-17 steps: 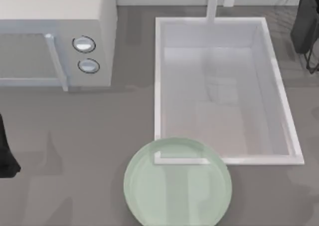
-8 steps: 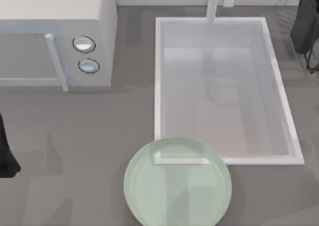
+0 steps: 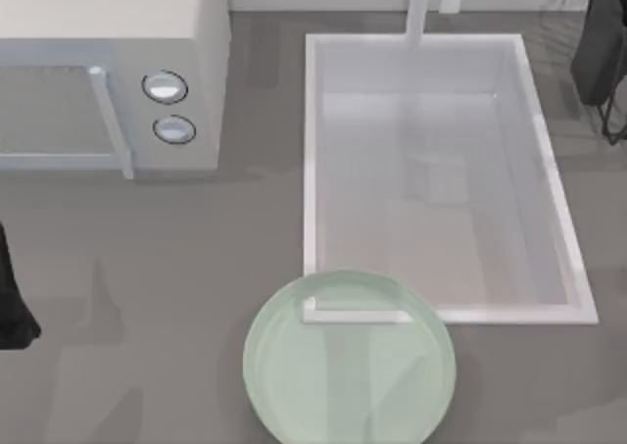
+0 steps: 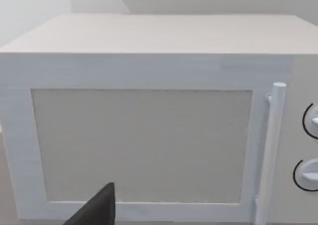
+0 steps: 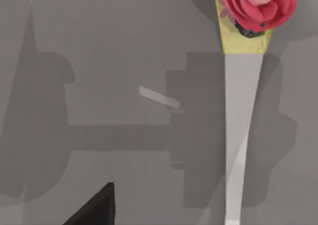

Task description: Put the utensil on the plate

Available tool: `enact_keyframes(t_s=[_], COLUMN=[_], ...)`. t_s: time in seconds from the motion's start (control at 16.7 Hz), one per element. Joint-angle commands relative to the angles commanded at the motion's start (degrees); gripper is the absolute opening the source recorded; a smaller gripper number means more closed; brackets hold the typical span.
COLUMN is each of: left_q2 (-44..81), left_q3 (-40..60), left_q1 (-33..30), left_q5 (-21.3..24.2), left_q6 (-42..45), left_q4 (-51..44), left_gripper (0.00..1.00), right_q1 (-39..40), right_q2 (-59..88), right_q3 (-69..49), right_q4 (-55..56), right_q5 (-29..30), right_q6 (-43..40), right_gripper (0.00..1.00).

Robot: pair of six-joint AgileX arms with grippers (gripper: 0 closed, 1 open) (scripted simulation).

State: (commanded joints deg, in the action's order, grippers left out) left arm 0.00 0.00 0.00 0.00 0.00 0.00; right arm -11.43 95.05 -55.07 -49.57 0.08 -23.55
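Spoon point(image 5: 240, 135) handle lies on grey counter under right hand; whether either hand grips, unclear.

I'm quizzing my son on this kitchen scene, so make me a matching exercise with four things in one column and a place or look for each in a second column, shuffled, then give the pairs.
Things:
1. plate
2. microwave
3. sink
4. spoon

Descriptions:
A. white rectangular basin, right of the middle
B. round and pale green, at the table's near edge
C. thin white handle ending in a red-and-yellow ornament
D. boxy, with two round knobs, at the left

Pairs: 1-B, 2-D, 3-A, 4-C
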Motion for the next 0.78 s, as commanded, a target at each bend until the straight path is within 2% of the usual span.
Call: enact_keyframes(t_s=[0.3, 0.6, 0.78], left_q2=[0.00, 0.00, 0.00], left_q3=[0.00, 0.00, 0.00], left_q1=[0.00, 0.00, 0.00], left_q5=[0.00, 0.00, 0.00], left_q6=[0.00, 0.00, 0.00], left_q4=[0.00, 0.00, 0.00], left_gripper=[1.00, 1.00, 1.00], right_q1=[-0.01, -0.01, -0.01], right_q2=[6.21, 7.07, 7.07], right_q3=[6.80, 7.72, 7.72], right_q4=[13.16, 14.69, 14.69], right_q5=[0.01, 0.02, 0.02], right_q6=[0.06, 0.07, 0.07], right_gripper=[1.00, 1.00, 0.77])
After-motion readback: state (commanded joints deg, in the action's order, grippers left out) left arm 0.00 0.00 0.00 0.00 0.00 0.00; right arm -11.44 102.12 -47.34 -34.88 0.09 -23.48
